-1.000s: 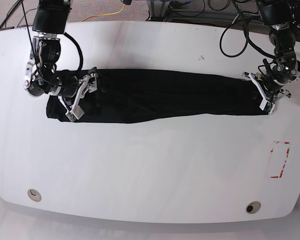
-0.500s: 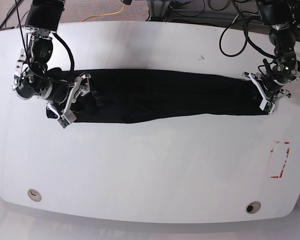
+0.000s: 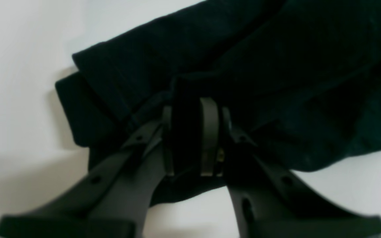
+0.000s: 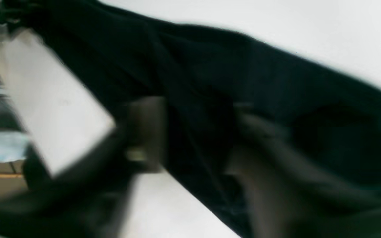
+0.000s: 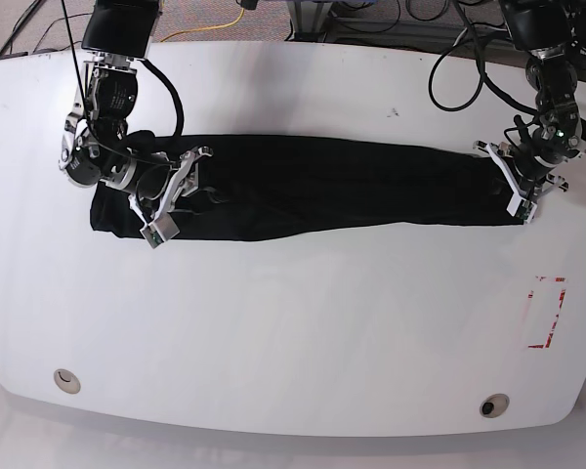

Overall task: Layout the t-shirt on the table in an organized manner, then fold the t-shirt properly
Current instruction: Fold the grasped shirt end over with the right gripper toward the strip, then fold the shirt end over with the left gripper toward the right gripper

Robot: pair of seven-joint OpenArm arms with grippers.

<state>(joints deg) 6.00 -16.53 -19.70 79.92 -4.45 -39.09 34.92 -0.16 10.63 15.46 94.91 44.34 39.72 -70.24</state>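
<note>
Left wrist: left gripper was clamped on a fold of the black t-shirt, cloth pinched between the 2 fingers. Shirt end lay in stacked layers on the white table, its edge just left of the fingers.

Right wrist: heavily blurred. Right gripper sat low over the t-shirt, 2 fingers straddling dark cloth with a gap between them. Can't tell whether it gripped anything. Table visible beyond the shirt.

Base: t-shirt was a long narrow band across the table, folded lengthwise, running nearly side to side in the far half. Left gripper held the band's end on the view's right. Right gripper was over the band near its other end, white fingers apart. Red dashed rectangle near the right edge, well apart from the shirt. 2 grommets along the near edge.
</note>
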